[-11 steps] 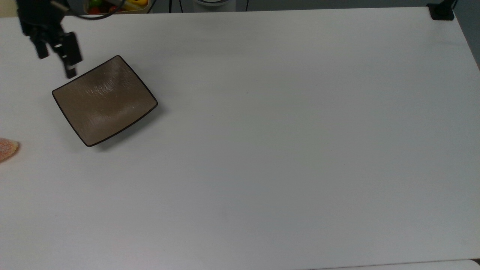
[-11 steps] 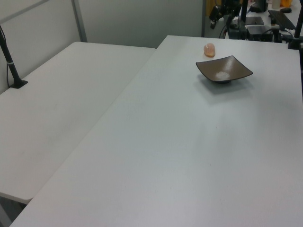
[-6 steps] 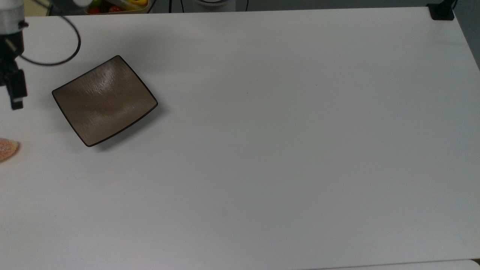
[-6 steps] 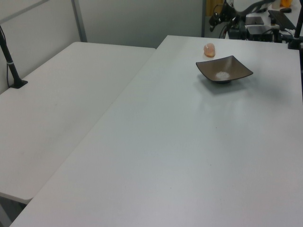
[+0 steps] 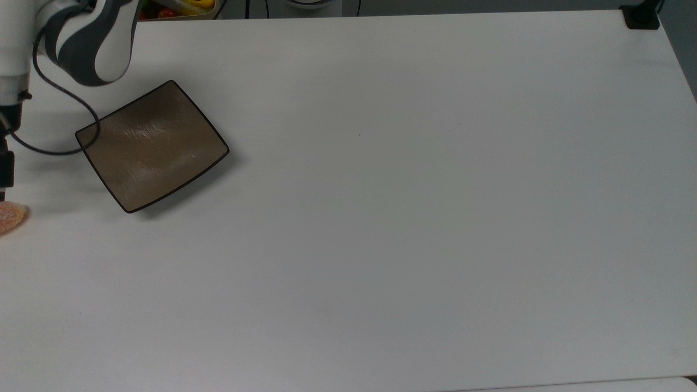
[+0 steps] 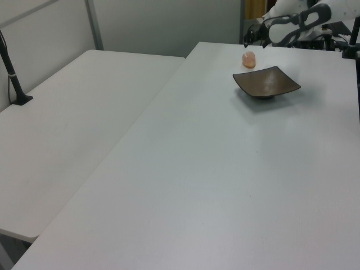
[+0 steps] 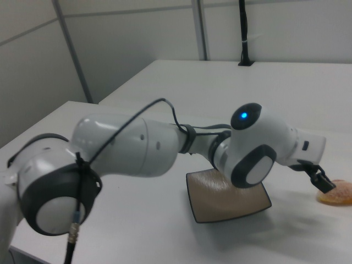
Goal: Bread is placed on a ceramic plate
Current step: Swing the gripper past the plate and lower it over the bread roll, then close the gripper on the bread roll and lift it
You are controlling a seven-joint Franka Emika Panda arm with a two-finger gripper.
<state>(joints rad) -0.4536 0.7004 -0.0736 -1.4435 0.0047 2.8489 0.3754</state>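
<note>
The bread [image 5: 10, 218], a small orange-brown sugary roll, lies on the white table at the top view's left edge. The ceramic plate [image 5: 152, 146], square and glossy brown with a dark rim, sits to the bread's right with nothing on it. My gripper [image 5: 3, 185] hangs just above the bread, open and holding nothing. In the left view the gripper [image 6: 256, 43] is over the bread [image 6: 248, 58], behind the plate [image 6: 266, 83]. In the right view the gripper [image 7: 324, 184] is right beside the bread [image 7: 336, 193], and my arm hides part of the plate [image 7: 228, 202].
My white arm [image 5: 87, 38] reaches over the top view's upper left, and its black cable [image 5: 54, 148] loops past the plate's corner. A container of colourful items [image 5: 174, 7] stands behind the table. A black clamp [image 5: 641, 16] holds the far right corner. A second white table [image 6: 67, 112] adjoins.
My gripper has swung from behind the plate's far corner toward the top view's left edge and down to the bread. More of the arm has come into view. Bread and plate stayed put.
</note>
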